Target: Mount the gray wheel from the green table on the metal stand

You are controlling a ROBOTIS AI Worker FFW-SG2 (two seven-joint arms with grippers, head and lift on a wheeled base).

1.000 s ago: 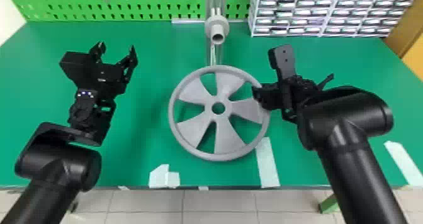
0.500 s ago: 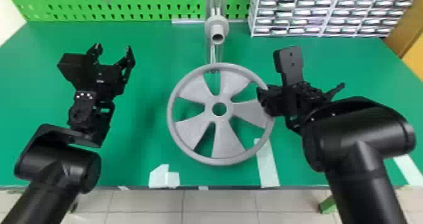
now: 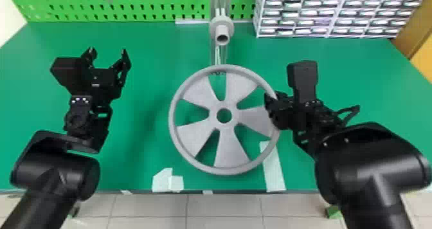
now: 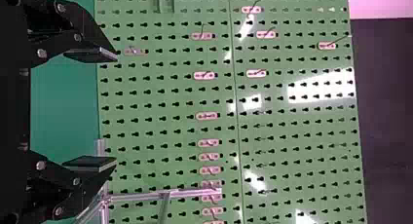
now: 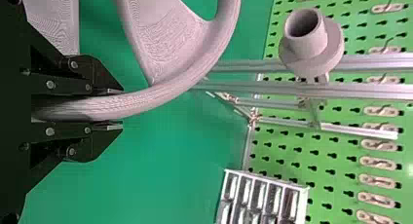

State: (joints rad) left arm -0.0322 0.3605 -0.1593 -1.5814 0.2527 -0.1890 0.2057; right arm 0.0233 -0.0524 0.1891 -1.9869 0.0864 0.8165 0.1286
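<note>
Fingers of the right gripper (image 3: 272,106), right of center in the head view, are closed around the rim of the gray wheel (image 3: 231,151), with only the rim's thickness between them. That wheel takes up the middle of the frame, its spoked face and central hole turned toward the head camera, the pinched part of the rim at its right side. Just above it, at upper center, a gray flanged peg (image 3: 221,22) juts out from the metal stand (image 3: 213,56), its round open end facing the camera; wheel and peg are apart. Over at the left, the left gripper (image 3: 107,52) has its fingers spread wide with nothing between them, well apart from the wheel. Beneath all this lies the green table (image 3: 151,80), with pale tape patches (image 3: 273,170) along its near edge, at lower center and lower right. Behind it, a green pegboard (image 3: 128,6) runs across the top left and center, and a white rack of small drawers (image 3: 329,16) fills the upper right. Floor tiles (image 3: 148,209) line the bottom.
</note>
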